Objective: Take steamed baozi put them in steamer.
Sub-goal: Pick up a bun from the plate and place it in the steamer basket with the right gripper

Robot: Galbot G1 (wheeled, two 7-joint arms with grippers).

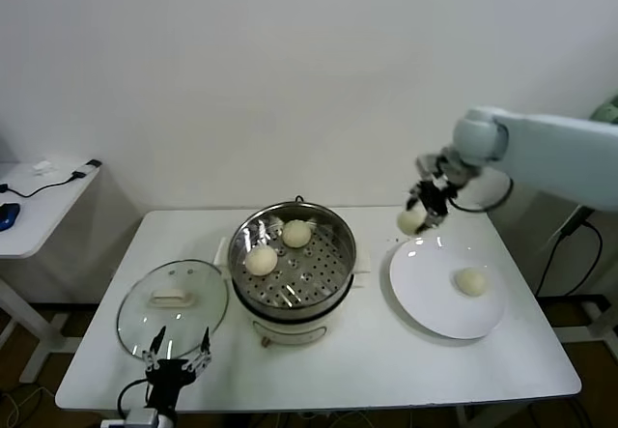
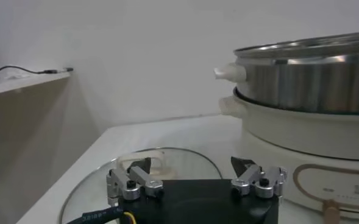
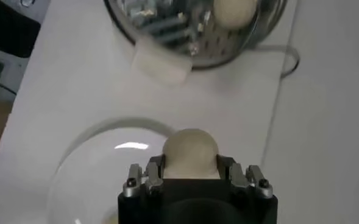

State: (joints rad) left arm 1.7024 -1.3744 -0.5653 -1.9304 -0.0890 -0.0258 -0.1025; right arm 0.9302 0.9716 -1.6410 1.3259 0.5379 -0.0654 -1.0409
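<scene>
right end effector (image 1: 426, 212): clenched on a baozi (image 1: 410, 221), above the plate's (image 1: 430, 293) far rim
steamer (image 1: 333, 264): to its left, two buns inside
left end effector (image 1: 177, 351): released, parked by the glass lid (image 1: 135, 317)

This looks like a robotics test room staged as a kitchen rather than a real one. A plain white bench (image 1: 319, 360) stands against a bare white wall (image 1: 290, 71), with no cupboards, sink or stove around it. Kitchenware sits on it as props: an electric steamer (image 1: 293, 266), its glass lid (image 1: 172, 304) and a white plate (image 1: 446, 288). To one side a second white desk (image 1: 39, 206) carries a computer mouse (image 1: 8, 215) and a loose cable (image 1: 48, 185), more office than home.
</scene>
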